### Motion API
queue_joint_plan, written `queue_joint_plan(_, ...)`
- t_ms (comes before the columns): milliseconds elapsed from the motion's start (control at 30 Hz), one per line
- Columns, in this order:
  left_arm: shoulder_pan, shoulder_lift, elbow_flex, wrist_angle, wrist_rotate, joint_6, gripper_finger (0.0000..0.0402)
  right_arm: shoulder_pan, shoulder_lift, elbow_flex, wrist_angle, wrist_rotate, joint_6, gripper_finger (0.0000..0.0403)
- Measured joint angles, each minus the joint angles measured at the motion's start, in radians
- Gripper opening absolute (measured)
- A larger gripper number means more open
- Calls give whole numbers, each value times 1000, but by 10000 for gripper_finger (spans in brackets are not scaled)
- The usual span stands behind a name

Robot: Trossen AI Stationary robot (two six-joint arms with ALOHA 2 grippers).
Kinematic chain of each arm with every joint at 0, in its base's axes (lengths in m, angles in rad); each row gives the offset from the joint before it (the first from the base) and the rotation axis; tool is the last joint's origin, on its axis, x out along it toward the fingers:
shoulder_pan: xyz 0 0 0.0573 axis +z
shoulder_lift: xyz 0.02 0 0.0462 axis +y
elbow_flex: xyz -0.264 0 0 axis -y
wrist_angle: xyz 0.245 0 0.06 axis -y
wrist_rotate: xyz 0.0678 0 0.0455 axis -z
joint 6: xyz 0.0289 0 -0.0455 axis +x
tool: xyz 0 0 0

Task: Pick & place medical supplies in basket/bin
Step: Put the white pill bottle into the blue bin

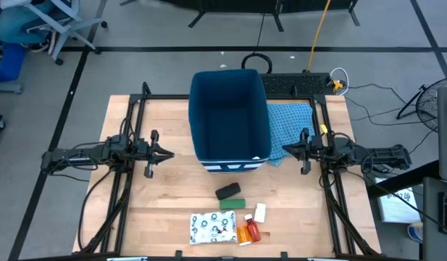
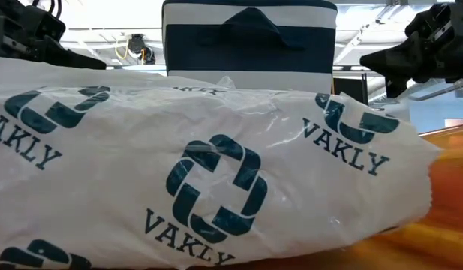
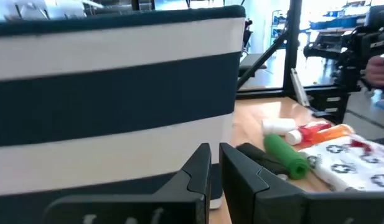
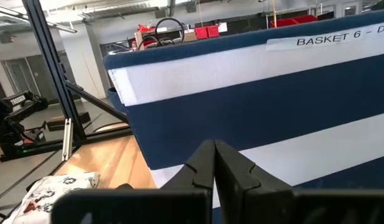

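The dark blue bin with white stripes (image 1: 230,116) stands at the table's middle, toward the far side. The supplies lie near the table's near edge: a black oblong piece (image 1: 228,191), a green roll, a white patterned packet (image 1: 213,228), a small white bottle (image 1: 260,212), and orange (image 1: 243,235) and red (image 1: 252,229) little bottles. My left gripper (image 1: 169,153) hovers shut left of the bin's near corner. My right gripper (image 1: 285,150) hovers shut on the bin's right. The packet (image 2: 216,172) fills the low view's foreground.
A light blue cloth (image 1: 292,123) lies flat on the table right of the bin, under my right arm's reach. Black frame rails (image 1: 132,181) run along the table's left and right sides. Bare wood (image 1: 172,188) lies between the grippers and the supplies.
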Motion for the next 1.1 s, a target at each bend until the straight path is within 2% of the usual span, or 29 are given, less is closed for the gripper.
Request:
queue_joint_plan(100,0,0,0,23,-17,30,35,0,0,0,0,3,-14,0)
queue_joint_plan(467,0,0,0,42,-28,-92,35,0,0,0,-27,3,-136,0)
queue_joint_plan(600,0,0,0,55,-58,-206,35,0,0,0,-13,2,-158,0)
queue_joint_plan(833,0,0,0,60,-209,-120,35,0,0,0,-12,1,-192,0)
queue_joint_plan(967,0,0,0,61,-238,-82,35,0,0,0,-7,-9,-193,0)
queue_joint_plan(1100,0,0,0,63,-245,-88,35,2,8,34,73,-87,-204,7)
